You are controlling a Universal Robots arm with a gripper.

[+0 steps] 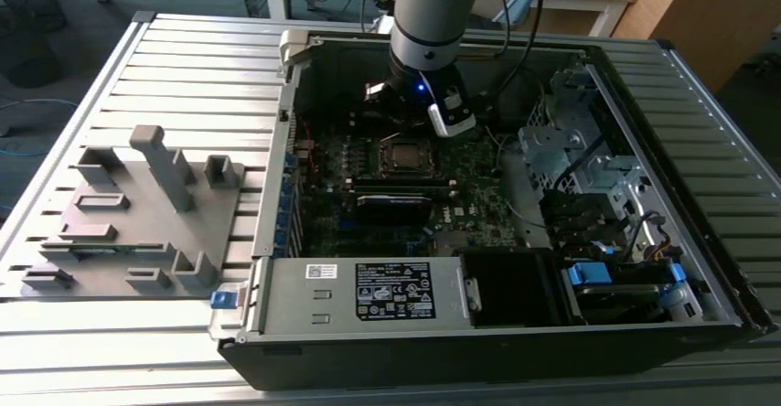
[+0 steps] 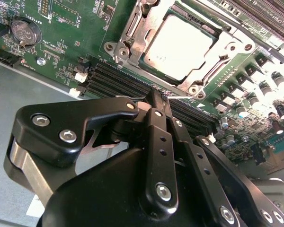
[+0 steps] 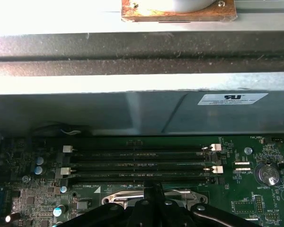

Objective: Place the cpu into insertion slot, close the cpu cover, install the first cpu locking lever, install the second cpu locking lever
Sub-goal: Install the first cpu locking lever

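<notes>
While the gripper (image 2: 159,94), pressed together, hovered at the socket edge, the fragile cpu (image 2: 180,45) lay under the thin, stiff cpu cover (image 2: 135,26), probably best pushed at its rim.

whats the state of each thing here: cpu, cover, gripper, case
cpu: seated in the socket, top showing
cpu cover: down flat, framing the cpu
gripper: shut, tips at the socket's edge
computer case: lying on its side, open on top

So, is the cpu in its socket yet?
In: the cpu lies flat and seated, with the cpu cover down around it.
</notes>
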